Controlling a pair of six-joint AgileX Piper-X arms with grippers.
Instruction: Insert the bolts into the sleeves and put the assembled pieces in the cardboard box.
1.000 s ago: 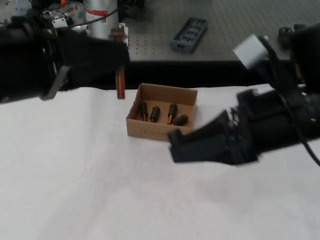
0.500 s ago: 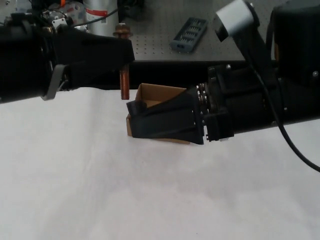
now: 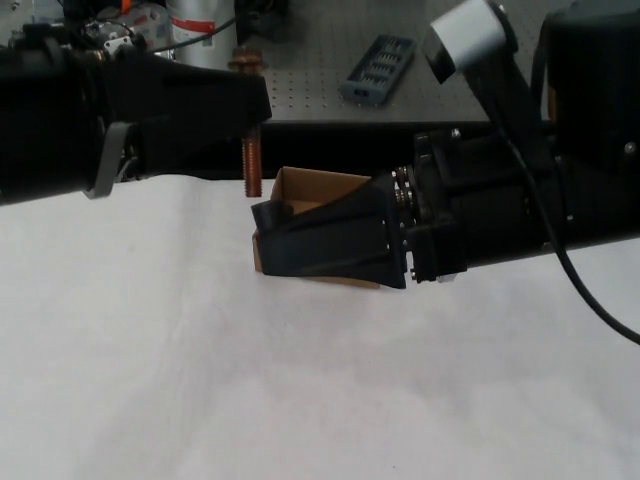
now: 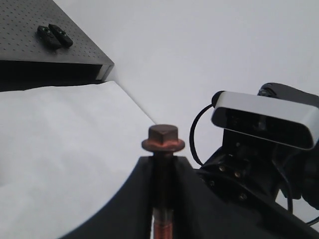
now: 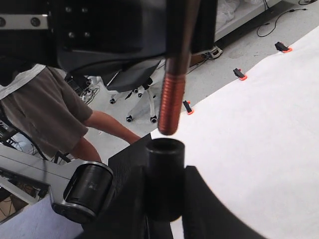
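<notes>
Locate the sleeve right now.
In the right wrist view, the sleeve is gripped in the right end effector, its open mouth just below the threaded tip of the bolt, with a small gap between them.

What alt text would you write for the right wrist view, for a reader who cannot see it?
The right gripper holds a black sleeve upright, its open end facing a copper bolt whose threaded tip hangs just above it, not yet inserted. The left gripper holds the bolt from above, over a white cloth.
</notes>
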